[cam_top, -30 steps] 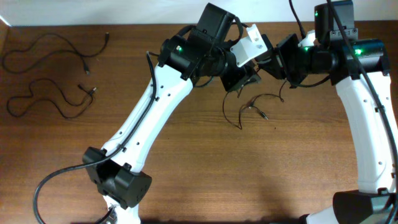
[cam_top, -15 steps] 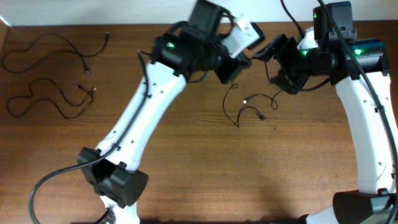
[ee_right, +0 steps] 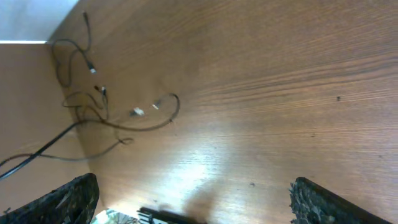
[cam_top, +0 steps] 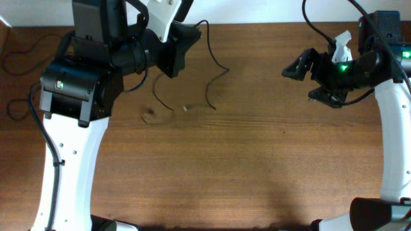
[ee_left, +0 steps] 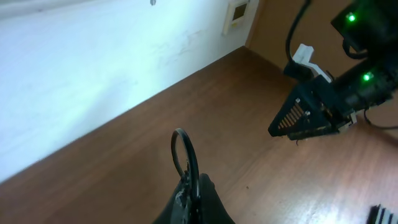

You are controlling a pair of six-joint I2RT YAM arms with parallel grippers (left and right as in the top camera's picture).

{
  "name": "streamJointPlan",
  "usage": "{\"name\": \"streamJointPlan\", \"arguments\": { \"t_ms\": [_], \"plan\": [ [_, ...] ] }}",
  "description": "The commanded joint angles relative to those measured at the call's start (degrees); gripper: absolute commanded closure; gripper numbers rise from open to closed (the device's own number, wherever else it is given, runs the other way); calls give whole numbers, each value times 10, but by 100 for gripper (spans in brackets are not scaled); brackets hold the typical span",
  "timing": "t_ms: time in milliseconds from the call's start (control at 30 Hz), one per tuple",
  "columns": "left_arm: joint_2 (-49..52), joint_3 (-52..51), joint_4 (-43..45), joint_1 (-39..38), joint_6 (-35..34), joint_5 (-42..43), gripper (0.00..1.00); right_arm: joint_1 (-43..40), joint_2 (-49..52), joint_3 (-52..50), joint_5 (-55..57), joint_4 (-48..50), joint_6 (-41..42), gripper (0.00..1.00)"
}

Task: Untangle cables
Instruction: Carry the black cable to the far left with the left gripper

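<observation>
One thin black cable (cam_top: 219,74) hangs from my left gripper (cam_top: 192,37), which is shut on it high at the back left. The strand hangs down in the air, its small plug (cam_top: 186,108) above the table. In the left wrist view a loop of that cable (ee_left: 185,149) rises from the closed fingers (ee_left: 194,200). My right gripper (cam_top: 305,82) hovers at the right, open and holding nothing. Its camera shows the wide jaws (ee_right: 193,186) and, far off, the trailing cable (ee_right: 163,119). Two other cables (ee_right: 59,59) lie beyond it.
The left arm's body (cam_top: 77,83) covers most of the table's far-left part, where the other cords lie. A white wall (ee_left: 93,68) runs along the back edge of the wooden table (cam_top: 257,160). The right arm's own thick cable (cam_top: 321,25) loops above it.
The right gripper opened, let go of the cable and drew back to the right. The left arm, now shut on the cable, swung left and up, carrying the strand leftward above the table.
</observation>
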Motion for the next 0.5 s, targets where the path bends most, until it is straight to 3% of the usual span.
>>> {"name": "streamJointPlan", "arguments": {
  "t_ms": [0,167,267,467],
  "plan": [
    [0,5,-9,5,-66,-52,100,2,-15,9,32,-10,-13,1],
    [0,5,-59,59,-136,-61,100,2,-14,8,49,-17,-13,1],
    [0,5,-116,143,-226,-143,100,2,-13,8,49,-17,-13,1],
    [0,4,-223,263,-202,-157,100,2,-13,8,62,-12,-13,1]
  ]
}}
